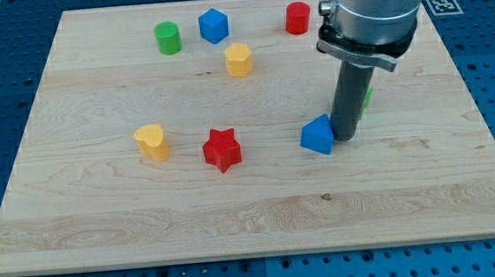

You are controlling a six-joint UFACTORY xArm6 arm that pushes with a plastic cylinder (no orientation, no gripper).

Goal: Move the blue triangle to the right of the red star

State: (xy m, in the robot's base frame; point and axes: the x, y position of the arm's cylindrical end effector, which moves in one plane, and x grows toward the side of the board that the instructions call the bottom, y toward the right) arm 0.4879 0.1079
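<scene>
The blue triangle [316,136] lies right of the board's centre. The red star [222,149] lies to its left, about a hundred pixels away, at nearly the same height in the view. My tip [346,136] stands right against the blue triangle's right side. The dark rod rises from there to the grey arm body at the view's top right.
A yellow heart-like block [152,141] lies left of the red star. A yellow block [239,59], a blue block [213,25], a green cylinder [168,38] and a red cylinder [298,18] lie near the view's top. A green block [367,96] peeks out behind the rod.
</scene>
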